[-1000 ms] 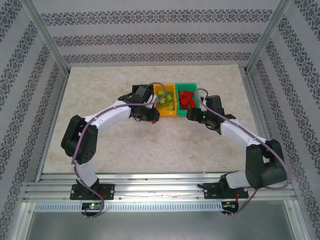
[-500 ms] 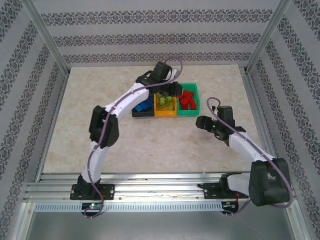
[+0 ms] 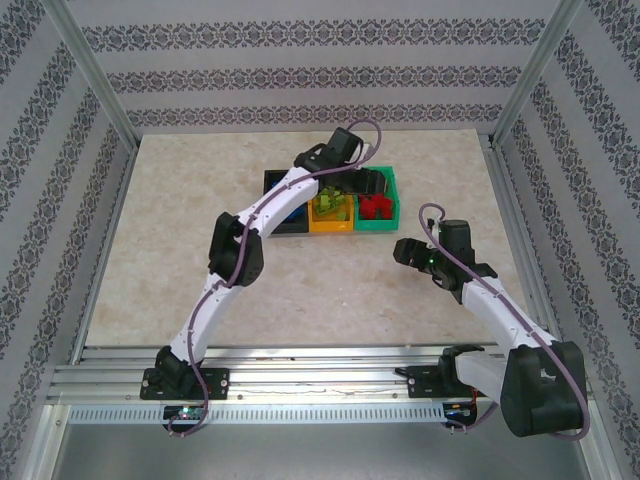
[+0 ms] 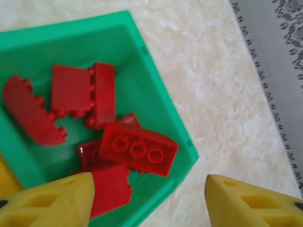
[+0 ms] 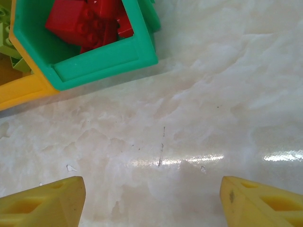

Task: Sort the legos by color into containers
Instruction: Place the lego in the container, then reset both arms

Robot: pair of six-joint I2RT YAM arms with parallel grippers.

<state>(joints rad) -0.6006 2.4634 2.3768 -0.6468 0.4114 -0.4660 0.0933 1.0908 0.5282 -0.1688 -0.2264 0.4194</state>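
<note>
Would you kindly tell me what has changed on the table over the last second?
The left gripper reached farther out and rightward, over the green bin, where it hangs open above the red bricks. The right gripper drew back from that bin toward the near right. The green bin, black bin and yellow bin stayed put.

Three bins stood side by side on the worktop point(image 3: 180, 230): a black bin point(image 3: 285, 228) with blue legos point(image 3: 291, 212), a yellow-orange bin point(image 3: 332, 228) with lime green legos point(image 3: 331, 206), and a green bin point(image 3: 378, 226) with red legos point(image 3: 375, 208). The left gripper point(image 3: 372, 183) hung over the green bin. The right gripper point(image 3: 400, 250) hovered above bare worktop nearby.
</note>
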